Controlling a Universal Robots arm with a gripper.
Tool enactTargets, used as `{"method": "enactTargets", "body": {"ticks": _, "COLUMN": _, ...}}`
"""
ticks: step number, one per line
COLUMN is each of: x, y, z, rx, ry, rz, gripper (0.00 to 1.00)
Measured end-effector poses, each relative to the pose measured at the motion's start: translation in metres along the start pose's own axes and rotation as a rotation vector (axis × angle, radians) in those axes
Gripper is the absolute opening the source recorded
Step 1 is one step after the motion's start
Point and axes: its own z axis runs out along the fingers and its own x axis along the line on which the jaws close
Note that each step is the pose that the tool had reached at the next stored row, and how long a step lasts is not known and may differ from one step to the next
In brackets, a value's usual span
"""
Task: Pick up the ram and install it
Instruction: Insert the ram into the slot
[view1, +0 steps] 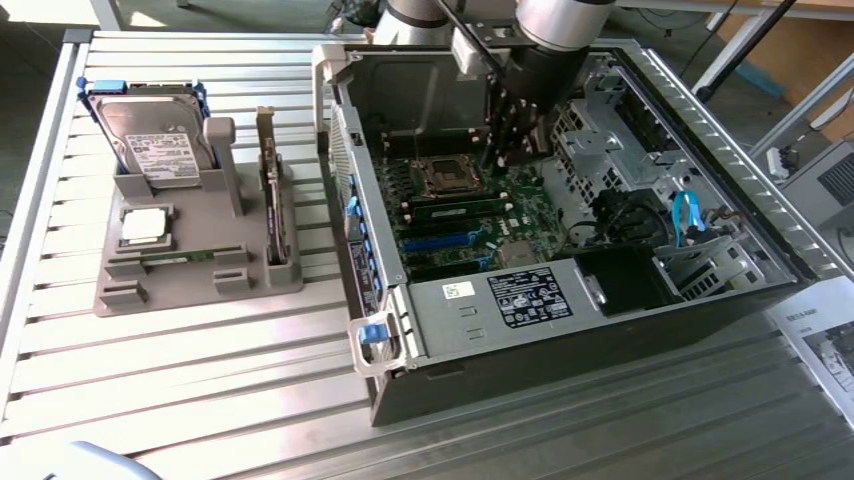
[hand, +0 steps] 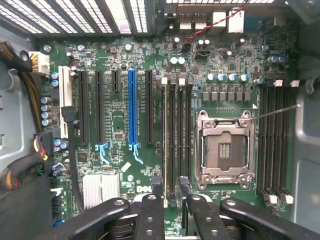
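— Where is the pincer (view1: 514, 152)?
— Down inside the open computer case (view1: 694, 115), hanging over the motherboard (hand: 117, 115).
— Clenched on anything?
— No. In the wrist view the pincer (hand: 169, 190) is released. Its black fingers (hand: 150, 210) are only a little apart, with nothing gripped.
— And the ram?
— The ram (hand: 165, 135) stands edge-on in a memory slot straight under the pincer, in line with the gap between the fingers. I cannot tell whether a finger touches it. From outside, the ram (view1: 461, 210) shows as a thin green strip just beside the pincer's tips.
— What lies to its sides?
— On one side of the pincer, black memory slots (hand: 181, 135) run just beside the ram, and the CPU socket (hand: 224, 150) is past them. The blue expansion slot (hand: 132, 107) is on the other side.
— Outside the case?
— Well apart from the pincer, a grey holder (view1: 200, 285) carries the hard drive (view1: 160, 135) and an upright expansion card (view1: 271, 200).
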Motion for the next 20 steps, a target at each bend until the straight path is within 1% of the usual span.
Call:
{"method": "enactTargets", "body": {"ticks": 16, "x": -0.001, "y": -0.0002, "z": -0.0275, "rx": 0.0000, "ry": 0.0001, "rz": 0.000, "gripper": 0.25}}
{"method": "enactTargets", "body": {"ticks": 20, "x": -0.001, "y": -0.0002, "z": -0.0325, "rx": 0.0000, "ry": 0.0001, "rz": 0.000, "gripper": 0.25}}
